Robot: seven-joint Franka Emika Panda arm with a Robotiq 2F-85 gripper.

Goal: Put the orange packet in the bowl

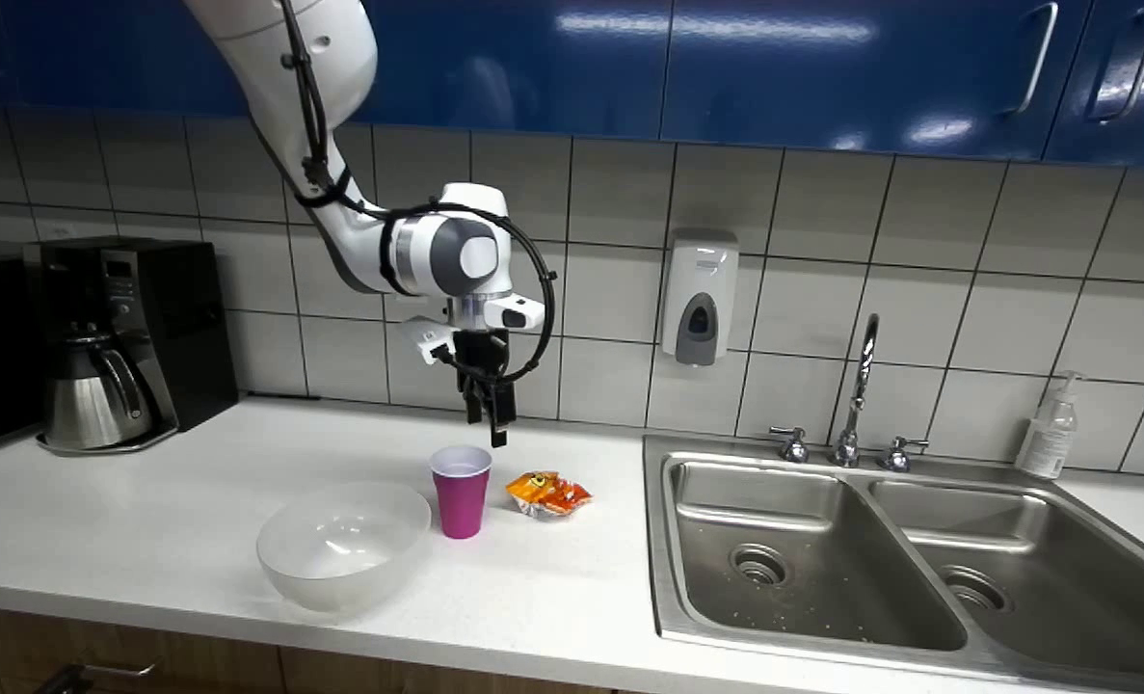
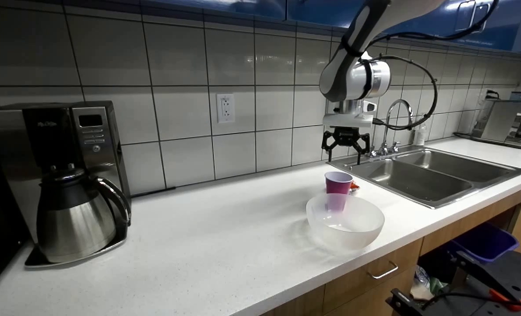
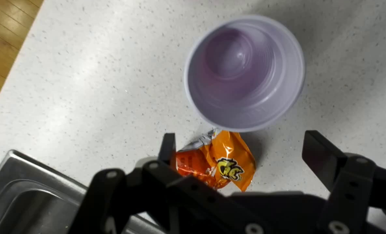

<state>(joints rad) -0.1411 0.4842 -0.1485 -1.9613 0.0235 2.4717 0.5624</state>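
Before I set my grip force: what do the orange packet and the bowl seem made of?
The orange packet: probably thin plastic film, glossy; crinkles, bright highlights, a silvery edge.
The bowl: likely plastic, translucent, frosted; the cup shows through its wall. Frosted glass is possible.

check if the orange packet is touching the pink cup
Apart: an exterior view shows a strip of white counter between the pink cup and the orange packet.
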